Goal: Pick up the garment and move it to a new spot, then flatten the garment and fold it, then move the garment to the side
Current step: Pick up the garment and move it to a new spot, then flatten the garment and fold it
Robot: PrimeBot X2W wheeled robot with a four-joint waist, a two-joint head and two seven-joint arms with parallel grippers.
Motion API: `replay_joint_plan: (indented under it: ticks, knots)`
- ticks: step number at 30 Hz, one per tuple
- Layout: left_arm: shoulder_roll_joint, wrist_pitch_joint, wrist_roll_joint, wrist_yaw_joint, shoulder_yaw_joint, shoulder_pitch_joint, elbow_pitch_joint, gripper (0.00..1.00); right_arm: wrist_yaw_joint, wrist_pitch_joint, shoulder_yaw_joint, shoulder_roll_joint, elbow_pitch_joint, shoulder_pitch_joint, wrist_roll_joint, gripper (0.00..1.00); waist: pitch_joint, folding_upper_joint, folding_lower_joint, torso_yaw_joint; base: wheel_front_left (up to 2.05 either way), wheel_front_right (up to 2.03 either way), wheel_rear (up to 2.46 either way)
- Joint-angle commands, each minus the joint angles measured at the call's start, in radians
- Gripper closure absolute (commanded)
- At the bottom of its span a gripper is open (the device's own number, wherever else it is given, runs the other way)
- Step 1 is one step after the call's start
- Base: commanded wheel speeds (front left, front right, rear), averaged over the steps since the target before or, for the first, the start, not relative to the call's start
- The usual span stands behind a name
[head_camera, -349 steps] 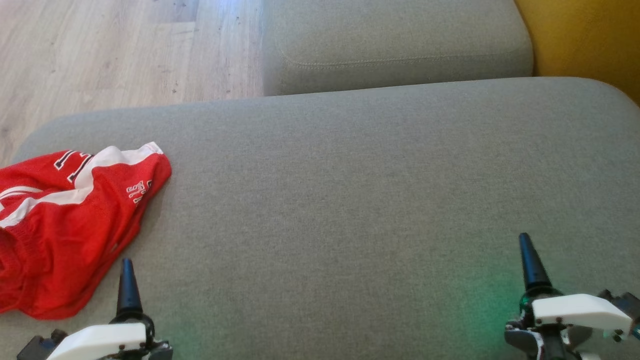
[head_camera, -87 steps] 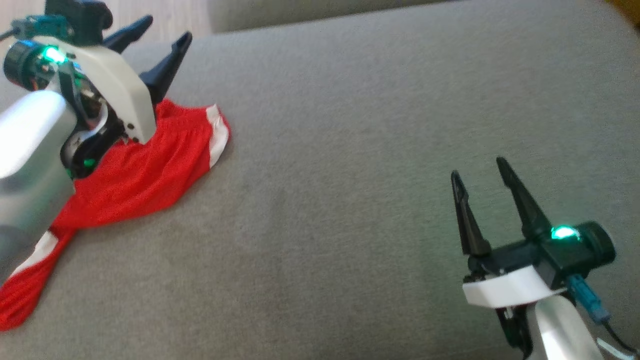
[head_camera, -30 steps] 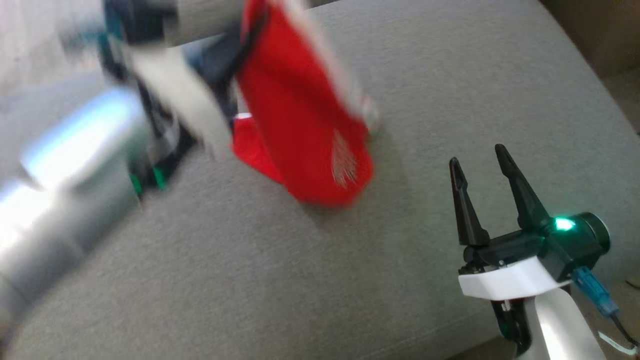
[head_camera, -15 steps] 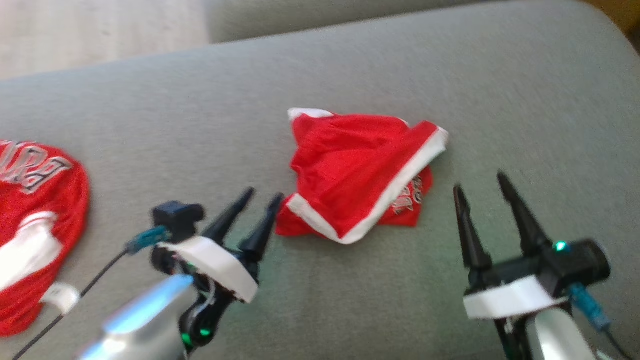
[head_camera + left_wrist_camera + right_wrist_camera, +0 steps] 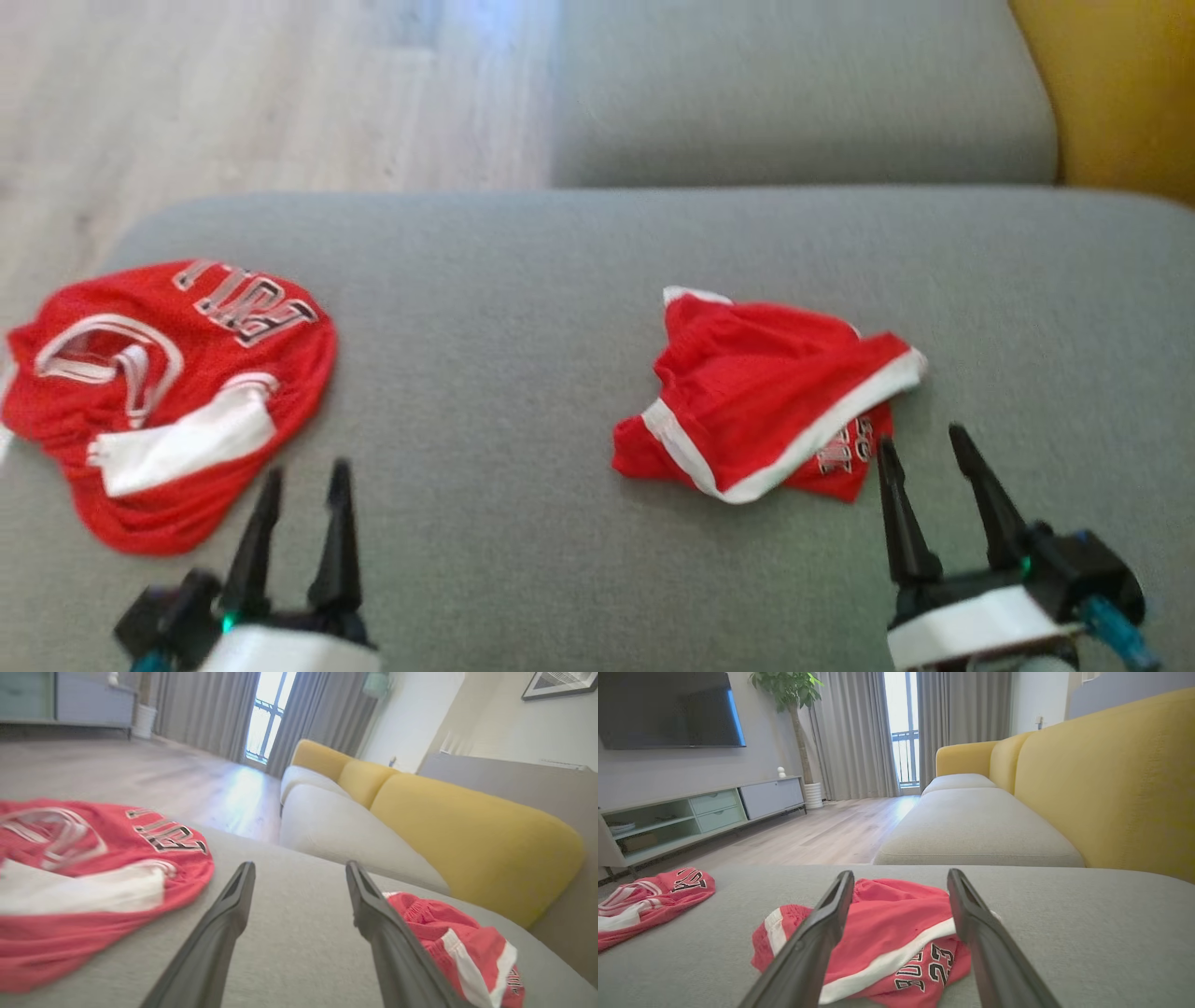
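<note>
The garment, a pair of red shorts (image 5: 766, 401) with white trim and a black number, lies crumpled on the grey seat cushion (image 5: 523, 308), right of its middle. My right gripper (image 5: 920, 437) is open just in front of the shorts' near right corner, not touching them. In the right wrist view the shorts (image 5: 896, 933) lie between and beyond the spread fingers of that gripper (image 5: 900, 872). My left gripper (image 5: 306, 469) is open and empty at the lower left. The left wrist view has the shorts (image 5: 448, 933) to the right of its gripper (image 5: 299, 864).
A red jersey (image 5: 177, 401) with white bands and lettering lies bunched at the cushion's left end, close beyond my left gripper. A second grey cushion (image 5: 794, 93) sits further back, a yellow backrest (image 5: 1120, 84) on the right, and wood floor (image 5: 233, 93) beyond the left edge.
A second ago the left gripper was open beside the shorts on the cushion. It has drawn back to the lower left. The head camera has also shifted.
</note>
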Motion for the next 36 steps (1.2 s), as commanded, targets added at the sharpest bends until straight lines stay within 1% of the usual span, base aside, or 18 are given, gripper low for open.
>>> replay_joint_plan:
  ticks: [1, 4, 6, 10, 13, 17, 23, 36]
  knots:
    - [-0.022, -0.009, 0.071, 0.008, 0.084, 0.001, -0.050, 0.00, -0.001, -0.002, 0.013, -0.005, -0.020, -0.010, 0.011, 0.00, -0.042, -0.0001, 0.0003, 0.035, 0.00, 0.00, 0.00]
    - [-0.083, -0.009, 0.196, 0.000, 0.166, 0.068, -0.088, 0.00, -0.001, -0.002, 0.009, -0.005, -0.007, 0.013, 0.006, 0.00, -0.059, -0.0001, 0.0003, 0.044, 0.00, 0.00, 0.00]
    - [-0.118, -0.009, 0.270, -0.012, 0.200, 0.103, -0.108, 0.00, -0.001, -0.002, 0.008, -0.005, 0.001, 0.029, -0.003, 0.00, -0.067, -0.0001, 0.0003, 0.046, 0.00, 0.00, 0.00]
    - [-0.166, -0.009, 0.417, -0.042, 0.226, 0.163, -0.134, 0.00, -0.001, -0.002, 0.010, -0.005, 0.019, 0.064, -0.020, 0.00, -0.079, -0.0001, 0.0003, 0.042, 0.00, 0.00, 0.00]
    - [-0.192, -0.009, 0.478, -0.062, 0.230, 0.195, -0.131, 0.00, -0.001, -0.002, 0.012, -0.005, 0.026, 0.085, -0.029, 0.00, -0.084, -0.0001, 0.0003, 0.036, 0.00, 0.00, 0.00]
    - [-0.210, -0.009, 0.526, -0.079, 0.244, 0.205, -0.123, 0.00, -0.001, -0.002, 0.013, -0.005, 0.027, 0.095, -0.032, 0.00, -0.087, -0.0001, 0.0003, 0.025, 0.00, 0.00, 0.00]
    - [-0.225, -0.009, 0.554, -0.100, 0.261, 0.200, -0.120, 0.00, -0.001, -0.002, 0.009, -0.005, 0.024, 0.094, -0.034, 0.00, -0.090, -0.0001, 0.0003, 0.007, 0.00, 0.00, 0.00]
    - [-0.238, -0.009, 0.577, -0.115, 0.269, 0.201, -0.118, 0.00, -0.001, -0.002, 0.021, -0.005, 0.020, 0.090, -0.037, 0.00, -0.080, -0.0001, 0.0003, -0.006, 0.00, 0.00, 0.00]
